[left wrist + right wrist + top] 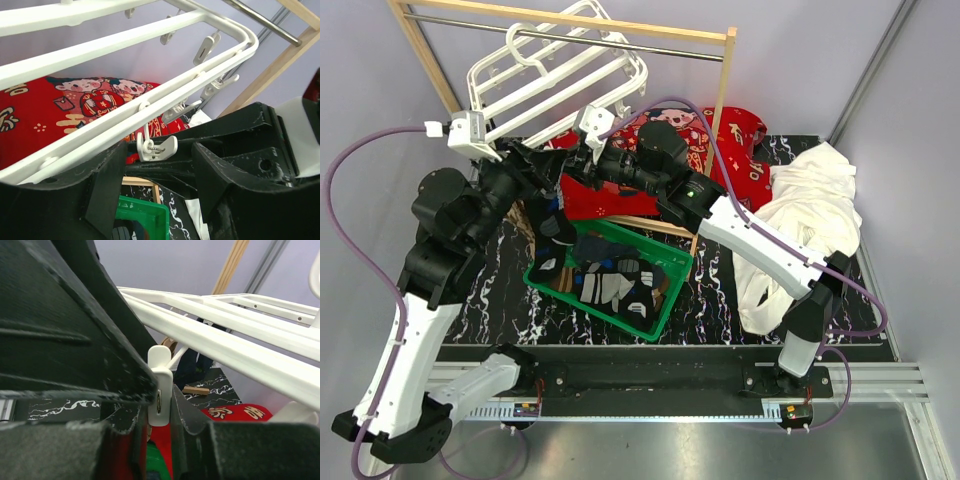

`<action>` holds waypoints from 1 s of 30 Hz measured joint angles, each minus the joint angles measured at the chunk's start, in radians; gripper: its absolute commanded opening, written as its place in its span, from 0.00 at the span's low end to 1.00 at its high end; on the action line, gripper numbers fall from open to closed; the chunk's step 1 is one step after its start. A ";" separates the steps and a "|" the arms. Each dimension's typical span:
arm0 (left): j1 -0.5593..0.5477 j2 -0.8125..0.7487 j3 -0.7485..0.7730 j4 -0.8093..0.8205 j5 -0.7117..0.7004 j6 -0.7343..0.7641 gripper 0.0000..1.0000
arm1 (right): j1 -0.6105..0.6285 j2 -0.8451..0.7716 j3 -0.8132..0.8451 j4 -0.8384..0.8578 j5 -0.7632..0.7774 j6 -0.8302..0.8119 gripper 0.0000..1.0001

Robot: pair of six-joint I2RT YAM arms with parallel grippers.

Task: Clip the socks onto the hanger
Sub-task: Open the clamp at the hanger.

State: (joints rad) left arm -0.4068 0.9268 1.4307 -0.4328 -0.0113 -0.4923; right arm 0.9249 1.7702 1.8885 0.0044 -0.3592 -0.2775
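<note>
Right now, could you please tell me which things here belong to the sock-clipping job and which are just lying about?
Job: hanger; clips; socks in the green basket.
Lying about: red printed cloth; white cloth; wooden rack.

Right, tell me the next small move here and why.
Probably close the left end effector on the hanger clip right in front of it, to work it open. Its fingers stand apart with nothing gripped between them, while the right end effector pinches a clip on the hanger.
</note>
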 measured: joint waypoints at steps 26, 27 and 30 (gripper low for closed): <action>-0.004 0.011 -0.112 0.172 -0.016 0.097 0.10 | 0.003 -0.002 -0.050 0.017 0.029 -0.064 0.52; -0.004 0.011 -0.116 0.172 -0.019 0.100 0.09 | 0.005 -0.004 -0.061 0.017 0.030 -0.062 0.54; -0.003 0.013 -0.118 0.171 -0.023 0.102 0.09 | 0.011 -0.027 -0.120 0.020 0.053 -0.058 0.59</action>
State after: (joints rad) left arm -0.4103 0.9401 1.3128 -0.2619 -0.0338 -0.3904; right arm 0.9363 1.7432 1.7683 0.0246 -0.3065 -0.3351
